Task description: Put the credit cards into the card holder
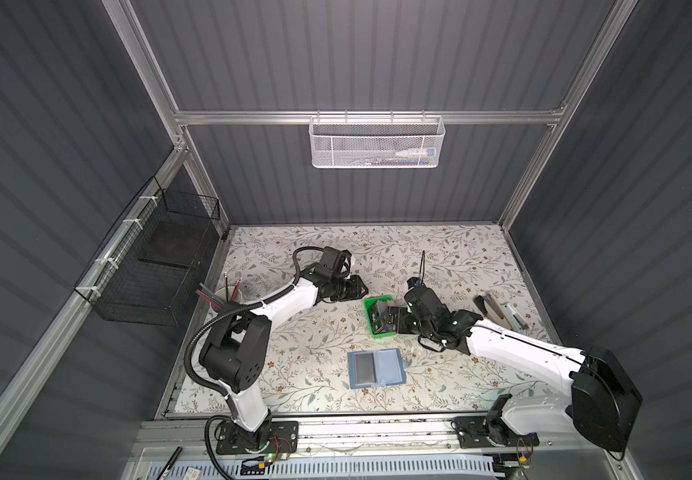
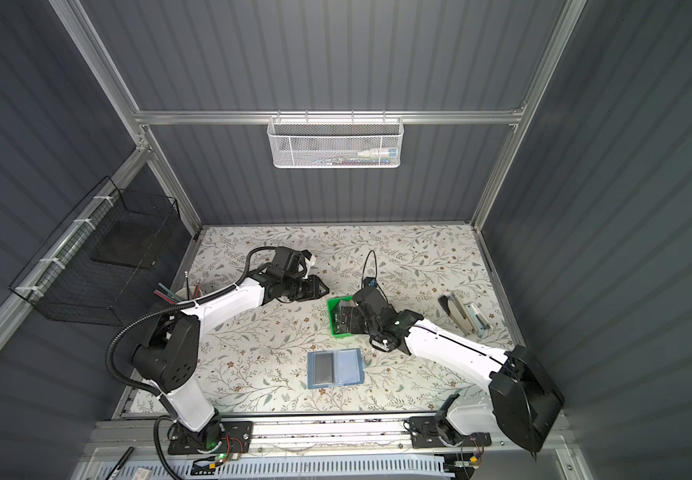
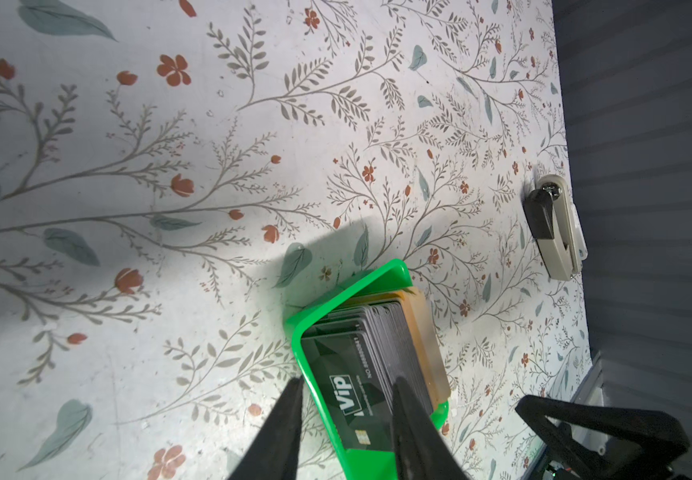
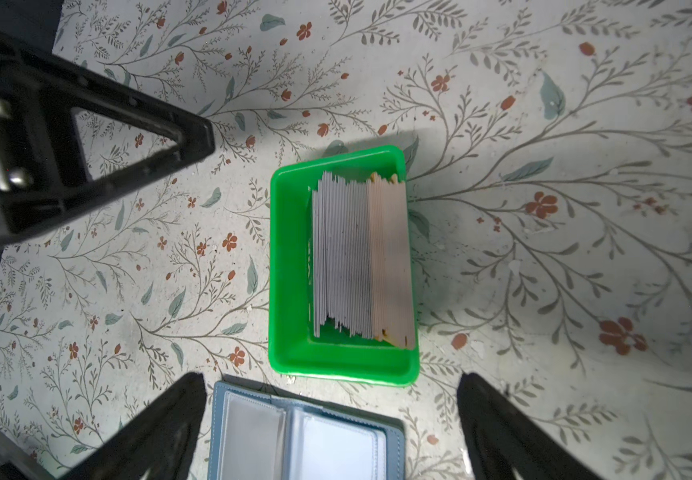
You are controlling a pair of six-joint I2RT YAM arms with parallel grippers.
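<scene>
Reviewing the bench left to right, I find the left gripper [image 3: 346,390] near the green tray's [image 4: 290,266] far-left corner, apart from it, jaws narrowly parted and carrying nothing. The credit cards [image 4: 356,257] stand on edge inside the green tray in a thick pack, none gripped. Just beside the tray, on the side toward the arm bases, lies the card holder [image 4: 217,419], opened flat with clear sleeves up. One sleeve looks grey and may already hold a card; I cannot confirm it. The right gripper [image 4: 331,376] hangs over the tray's right part, jaws spread wide, empty. My assessment: loading has barely begun; nearly the whole pack awaits transfer.
</scene>
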